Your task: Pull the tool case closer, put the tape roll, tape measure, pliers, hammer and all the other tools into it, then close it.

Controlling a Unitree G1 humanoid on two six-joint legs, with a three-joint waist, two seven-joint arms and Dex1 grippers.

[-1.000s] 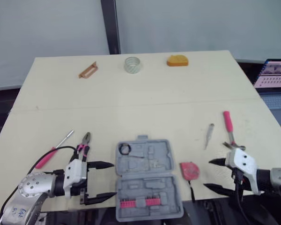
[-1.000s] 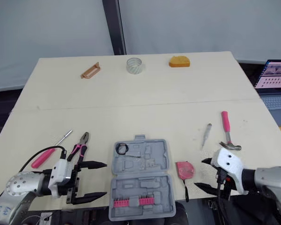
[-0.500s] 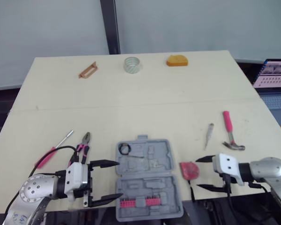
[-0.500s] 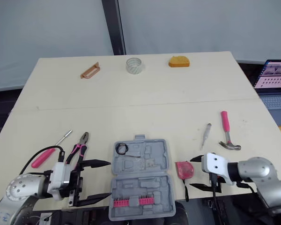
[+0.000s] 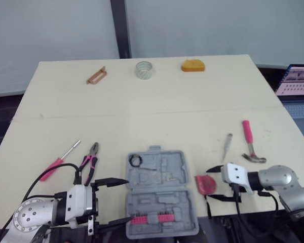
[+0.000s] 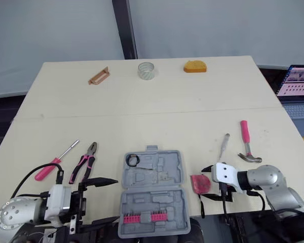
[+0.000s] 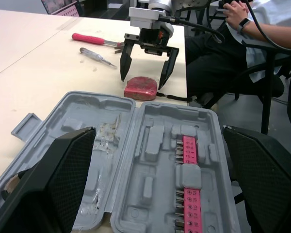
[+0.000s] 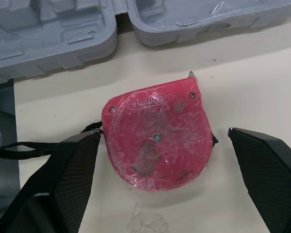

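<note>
The grey tool case lies open at the table's near edge, with pink bits in its near half and a small black ring in its far half. Just right of it sits the red tape measure. My right gripper is open, one finger on each side of the tape measure, not touching it. My left gripper is open at the case's left edge, its fingers raised above the table. Pink-handled pliers and a pink screwdriver lie to the left. The hammer lies to the right, the tape roll far back.
A thin tester screwdriver lies between the tape measure and the hammer. An orange object and a brown handle-like piece lie along the far edge. A laptop stands off the table's right. A person sits beyond the table's near edge.
My right gripper has slid left from near the hammer until its open fingers flank the tape measure. My left arm has drawn back toward the near edge.
</note>
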